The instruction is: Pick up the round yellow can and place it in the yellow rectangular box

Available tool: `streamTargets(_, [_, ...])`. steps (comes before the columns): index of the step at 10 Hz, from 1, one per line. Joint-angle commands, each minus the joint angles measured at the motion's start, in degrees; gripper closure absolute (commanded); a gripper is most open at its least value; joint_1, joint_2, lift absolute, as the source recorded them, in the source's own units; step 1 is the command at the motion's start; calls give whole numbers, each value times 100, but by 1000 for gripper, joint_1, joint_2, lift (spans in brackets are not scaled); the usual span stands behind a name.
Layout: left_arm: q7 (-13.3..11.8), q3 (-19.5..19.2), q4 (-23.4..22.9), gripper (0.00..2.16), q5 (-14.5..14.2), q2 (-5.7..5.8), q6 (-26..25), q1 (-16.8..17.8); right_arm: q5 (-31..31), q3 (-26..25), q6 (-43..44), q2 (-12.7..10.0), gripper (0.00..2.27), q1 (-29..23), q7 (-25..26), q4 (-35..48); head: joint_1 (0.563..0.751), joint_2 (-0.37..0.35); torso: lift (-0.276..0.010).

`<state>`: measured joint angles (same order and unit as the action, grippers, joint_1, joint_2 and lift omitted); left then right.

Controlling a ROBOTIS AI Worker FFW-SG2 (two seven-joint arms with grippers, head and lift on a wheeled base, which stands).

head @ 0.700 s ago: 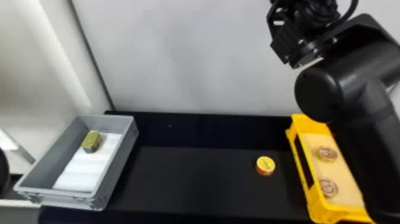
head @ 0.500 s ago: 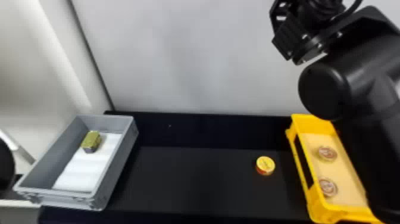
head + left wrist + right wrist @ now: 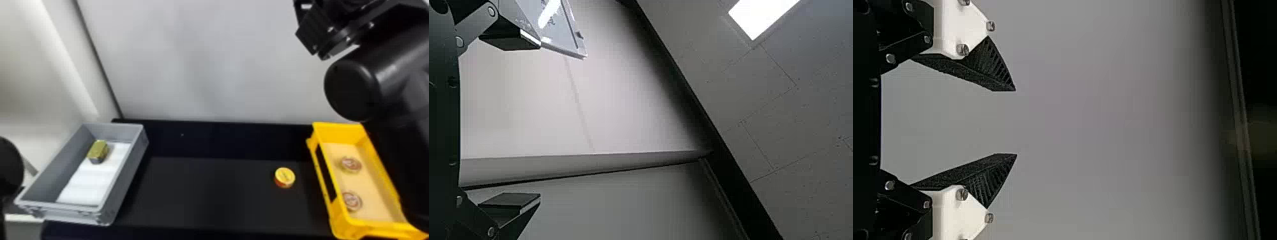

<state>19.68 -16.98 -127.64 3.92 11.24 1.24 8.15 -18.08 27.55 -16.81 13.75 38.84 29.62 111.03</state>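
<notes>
In my head view, soft light spread over the wall (image 3: pixel 207 70), with faint grey patches, and the yellow box (image 3: pixel 338 132) looked bright beside the dark table (image 3: pixel 220 194). A dull sheen lay on my right arm (image 3: pixel 389 71). In my left wrist view, a ceiling lamp (image 3: pixel 764 15) glowed blank white and glare struck a shiny plate (image 3: pixel 549 15). In my right wrist view, grey light faded into shadow.

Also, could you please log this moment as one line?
yellow can: on table, left of yellow box; two round tins: inside box; left end effector: open, empty; right end effector: open, empty
</notes>
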Motion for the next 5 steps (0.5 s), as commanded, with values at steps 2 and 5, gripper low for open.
streamTargets(2, [19, 36, 28, 183, -32, 11, 8, -24, 7, -3, -51, 93, 421, 27, -8, 50, 694, 54, -3])
streamTargets(5, [-104, -7, -25, 165, -331, -157, -475, -138, -626, -953, -3551, -267, 194, 141, 493, 771, 694, 54, -3])
